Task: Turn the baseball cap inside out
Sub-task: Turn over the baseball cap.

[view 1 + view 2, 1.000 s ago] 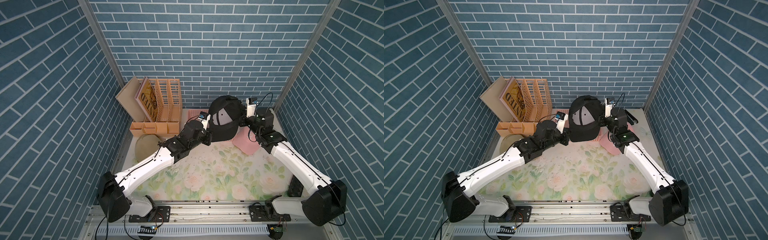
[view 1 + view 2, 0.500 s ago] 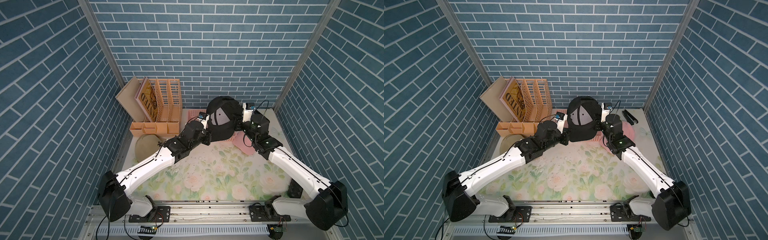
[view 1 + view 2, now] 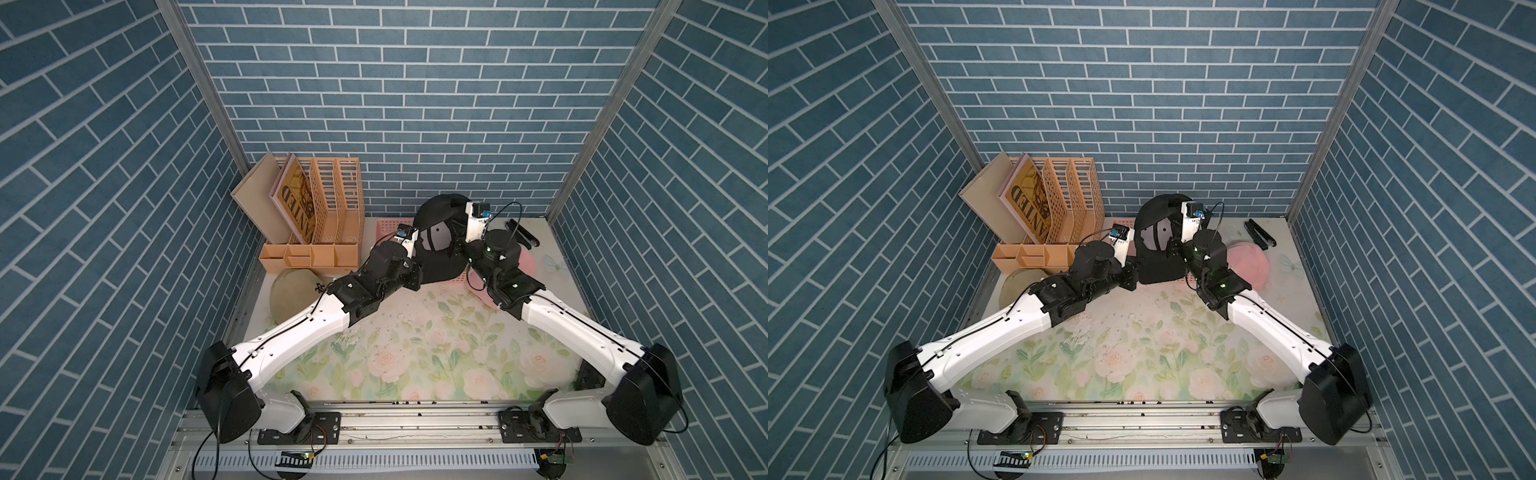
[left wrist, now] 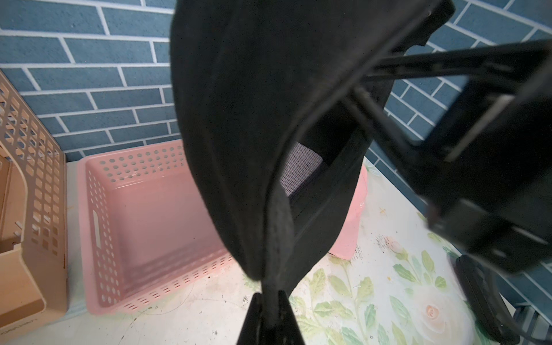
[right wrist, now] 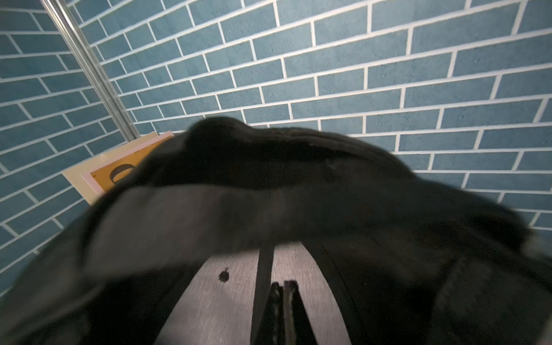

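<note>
Blue brick walls (image 3: 415,104) are enclosing a floral tabletop (image 3: 415,353), where the black baseball cap (image 3: 436,266) is hanging raised between both arms, near the pink basket (image 4: 140,162) at the back. Left gripper (image 4: 270,301) is pinching the cap's edge tight. Right gripper (image 5: 282,288) is sitting inside against grey lining, jaws together; any hold on fabric is unclear.

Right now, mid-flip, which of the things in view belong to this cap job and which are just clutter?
In the job: black baseball cap; left gripper, shut on its edge; right gripper, shut, tips at its grey lining.
Lying about: pink basket; pink cap; beige cap; orange file rack; book; small black object.
</note>
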You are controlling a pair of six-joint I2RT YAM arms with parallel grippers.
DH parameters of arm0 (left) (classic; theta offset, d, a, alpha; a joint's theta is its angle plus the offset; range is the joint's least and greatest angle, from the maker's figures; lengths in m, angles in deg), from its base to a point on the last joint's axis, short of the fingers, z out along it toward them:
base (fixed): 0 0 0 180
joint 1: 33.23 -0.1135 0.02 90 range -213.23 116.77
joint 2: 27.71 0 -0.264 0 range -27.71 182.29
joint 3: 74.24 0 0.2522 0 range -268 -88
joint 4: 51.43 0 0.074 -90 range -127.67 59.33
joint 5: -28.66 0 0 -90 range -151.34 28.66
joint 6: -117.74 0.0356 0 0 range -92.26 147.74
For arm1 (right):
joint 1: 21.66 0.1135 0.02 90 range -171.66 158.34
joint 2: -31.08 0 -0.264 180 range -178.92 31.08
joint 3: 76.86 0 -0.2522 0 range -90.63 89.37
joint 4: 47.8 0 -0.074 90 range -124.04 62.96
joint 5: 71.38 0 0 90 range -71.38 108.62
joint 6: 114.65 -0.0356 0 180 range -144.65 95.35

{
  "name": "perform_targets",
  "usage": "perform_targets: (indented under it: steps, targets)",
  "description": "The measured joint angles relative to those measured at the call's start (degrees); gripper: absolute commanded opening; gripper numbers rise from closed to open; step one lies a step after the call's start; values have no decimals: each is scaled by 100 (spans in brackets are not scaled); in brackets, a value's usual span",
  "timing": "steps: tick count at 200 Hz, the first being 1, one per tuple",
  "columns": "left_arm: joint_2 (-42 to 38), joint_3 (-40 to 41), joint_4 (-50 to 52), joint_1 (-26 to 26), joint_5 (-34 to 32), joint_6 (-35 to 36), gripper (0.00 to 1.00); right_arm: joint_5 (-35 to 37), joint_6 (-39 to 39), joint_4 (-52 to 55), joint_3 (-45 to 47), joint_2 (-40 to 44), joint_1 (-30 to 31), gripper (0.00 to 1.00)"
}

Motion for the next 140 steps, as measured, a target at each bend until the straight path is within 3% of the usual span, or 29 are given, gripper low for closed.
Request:
perform_targets:
  steps: [50,81,140]
  targets:
    - [-184,48,26,24,33,-70,0,179,-2,-365,-911,-892,-612,0]
    - [-216,79,-184,39,26,-142,0,28,9,-378,-1416,-1152,-868,25]
    - [52,79,-229,39,17,-214,0,-848,-85,-505,-1620,-1322,-581,42]
